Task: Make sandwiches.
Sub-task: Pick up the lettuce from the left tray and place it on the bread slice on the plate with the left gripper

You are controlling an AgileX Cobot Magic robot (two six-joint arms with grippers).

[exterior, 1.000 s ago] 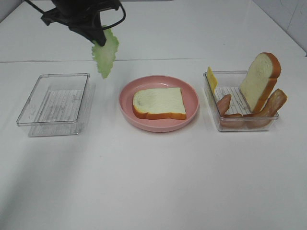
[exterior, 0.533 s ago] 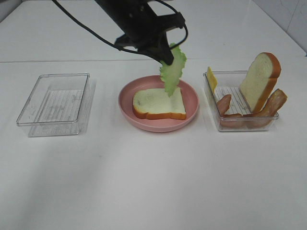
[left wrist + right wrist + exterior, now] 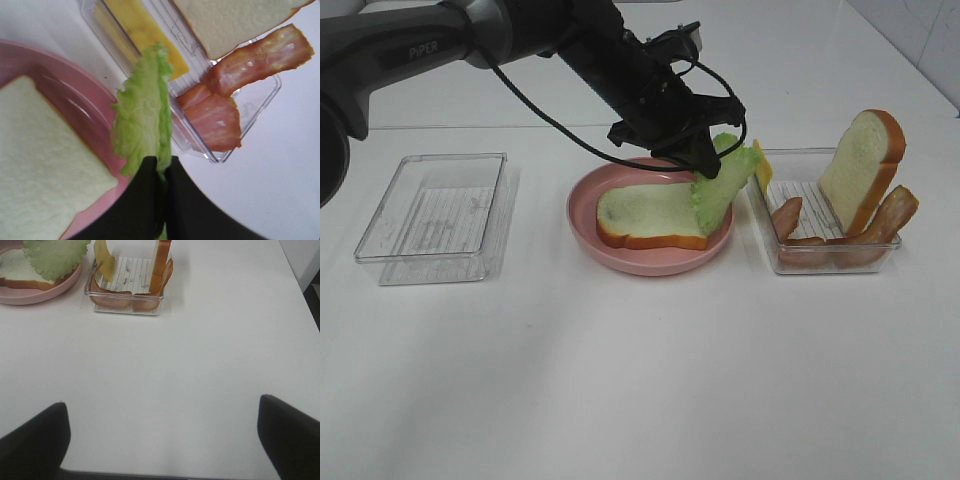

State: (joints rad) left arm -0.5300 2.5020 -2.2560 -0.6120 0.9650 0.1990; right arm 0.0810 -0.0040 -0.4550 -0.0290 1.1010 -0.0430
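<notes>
Lettuce leaf (image 3: 725,182) at the bread slice's (image 3: 645,212) three o'clock edge.
Your left pincer (image 3: 705,165) pinches it; released here, it may slide onto the plate (image 3: 650,264).

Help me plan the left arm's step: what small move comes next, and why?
Probably shift toward the middle of the bread and lower before releasing: the left gripper pinches the lettuce, which hangs over the bread's edge and the plate rim, not flat on it.

Pink round plate (image 3: 650,263) mid white table (image 3: 640,390). Clear plastic tray (image 3: 430,220) well apart on view-L; 2nd clear tray (image 3: 798,193) just beside plate, view-R.
</notes>
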